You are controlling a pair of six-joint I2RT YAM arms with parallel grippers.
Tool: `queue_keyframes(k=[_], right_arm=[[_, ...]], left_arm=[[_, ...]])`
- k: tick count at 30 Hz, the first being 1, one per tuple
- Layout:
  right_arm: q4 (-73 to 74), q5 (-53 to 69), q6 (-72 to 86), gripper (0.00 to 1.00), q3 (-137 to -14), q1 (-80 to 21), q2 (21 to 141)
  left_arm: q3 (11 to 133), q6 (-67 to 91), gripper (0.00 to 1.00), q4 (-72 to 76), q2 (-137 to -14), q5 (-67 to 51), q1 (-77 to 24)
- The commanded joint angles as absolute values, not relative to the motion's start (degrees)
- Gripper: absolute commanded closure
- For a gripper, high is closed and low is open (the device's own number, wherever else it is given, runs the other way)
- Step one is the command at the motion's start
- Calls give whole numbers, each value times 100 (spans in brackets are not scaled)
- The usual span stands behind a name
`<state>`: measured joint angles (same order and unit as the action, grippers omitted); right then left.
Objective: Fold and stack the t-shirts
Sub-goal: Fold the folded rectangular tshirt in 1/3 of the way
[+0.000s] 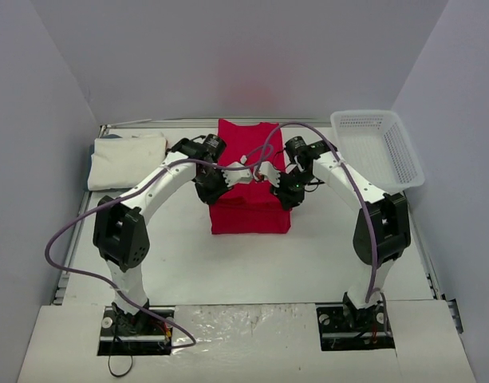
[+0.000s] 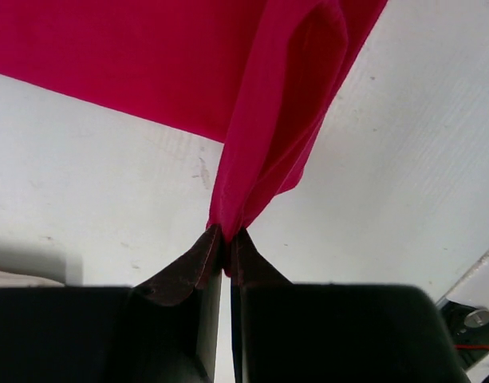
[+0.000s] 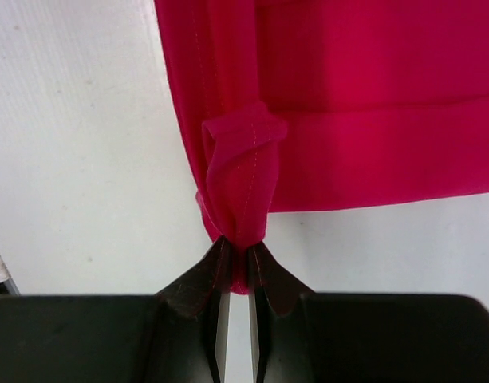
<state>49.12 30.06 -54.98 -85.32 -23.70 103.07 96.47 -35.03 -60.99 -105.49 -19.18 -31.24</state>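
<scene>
Reaching inward from either side, the left gripper (image 2: 226, 239) and right gripper (image 3: 238, 254) each clamp the red shirt (image 1: 250, 215), hiding its middle.

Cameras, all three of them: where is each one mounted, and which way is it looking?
Top external: fixed above and behind the arms, looking down on the table, red t-shirt, white folded t-shirt and basket; left arm and right arm show whole.
Left wrist: on the left wrist, looking along the left gripper, shut on a pinch of red cloth.
Right wrist: on the right wrist, looking along the right gripper, shut on a rolled red hem.
Shared: all three see the red t-shirt and the table.
</scene>
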Motion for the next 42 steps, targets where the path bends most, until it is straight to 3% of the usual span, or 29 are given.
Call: queue_keyframes(k=[1,42], right_arm=[[5124,2707,-5309,100,-8973,-2268,10520],[4861,2804,-5212,100,-11478,-1477,12832]], left_arm=[[10124,-3718,98,-6030,-10520,-1547,-3190],[11751,-3700,98,-5212,-12207,-1371,-2663]])
